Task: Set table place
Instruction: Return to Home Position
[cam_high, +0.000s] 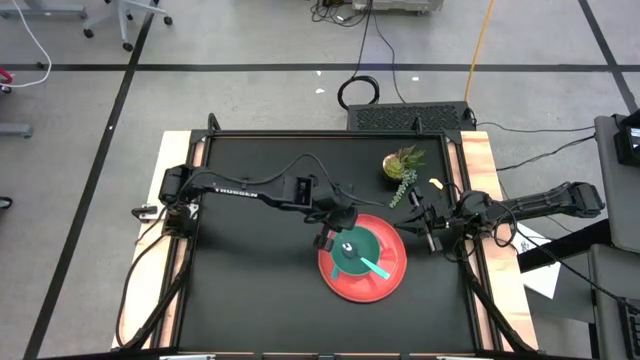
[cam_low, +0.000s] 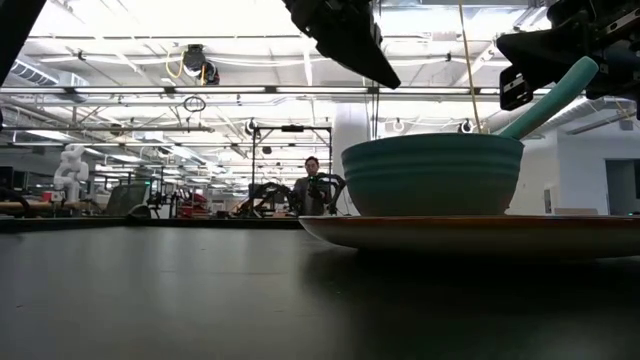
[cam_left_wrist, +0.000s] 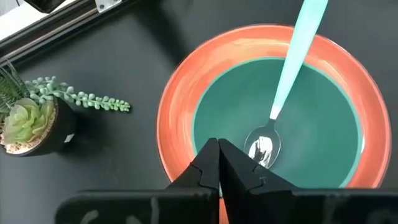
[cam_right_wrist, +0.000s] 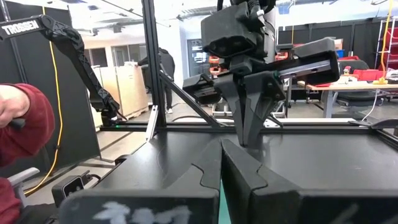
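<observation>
A round red plate lies on the black table, right of its middle. A teal bowl stands on the plate. A teal-handled spoon lies with its metal end on the bowl's bottom, its handle leaning over the rim. My left gripper hangs shut just above the bowl's left rim, slanting down, with nothing in it; it also shows as the left gripper in the low view. My right gripper waits shut by the table's right edge.
A small green potted plant stands at the far right of the table, beyond the plate. In the right wrist view a person's red sleeve shows off the table. The table's left half and near side are bare black top.
</observation>
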